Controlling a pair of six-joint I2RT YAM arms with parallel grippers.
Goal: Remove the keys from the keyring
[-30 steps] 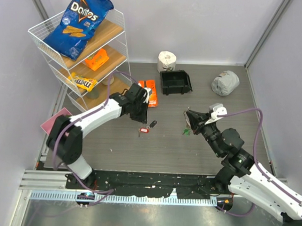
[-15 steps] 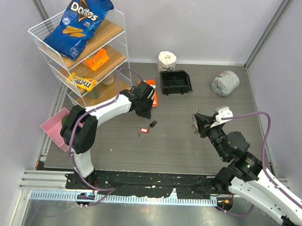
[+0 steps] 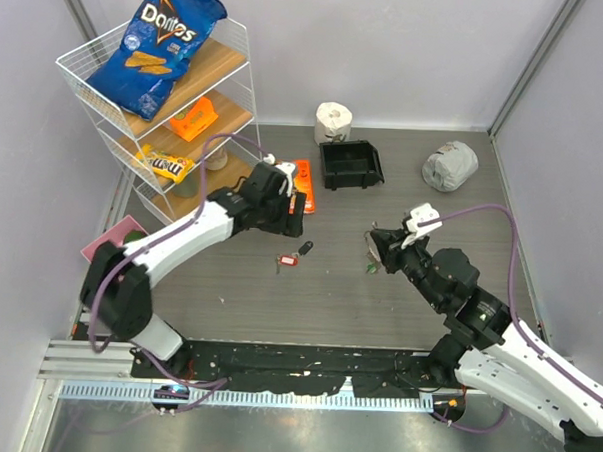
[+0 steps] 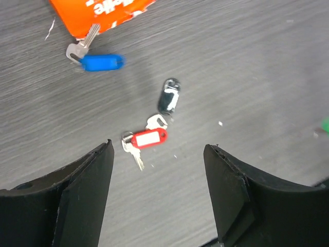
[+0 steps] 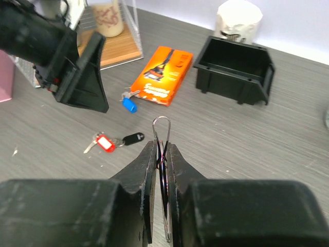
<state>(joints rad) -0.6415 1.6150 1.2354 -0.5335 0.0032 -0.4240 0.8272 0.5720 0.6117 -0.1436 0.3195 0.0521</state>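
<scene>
Fingers (image 5: 139, 180) on my right gripper (image 5: 162, 154) are pressed together on the keyring (image 5: 161, 118). They pinch the thin wire loop so that it stands edge-on between the pads, raised above the table (image 5: 247, 134). My left gripper (image 4: 159, 206) is spread wide with nothing between its jaws. It hovers over loose keys lying on the table. A red-tagged key (image 4: 148, 139) lies just beside a black-tagged key (image 4: 168, 96). Apart from those two is a blue-tagged key (image 4: 103, 63), its metal end at the edge of the orange packet (image 4: 97, 13). From overhead I see a green tag (image 3: 372, 268) just beside the right gripper. I cannot tell whether it hangs from the ring or lies on the table.
</scene>
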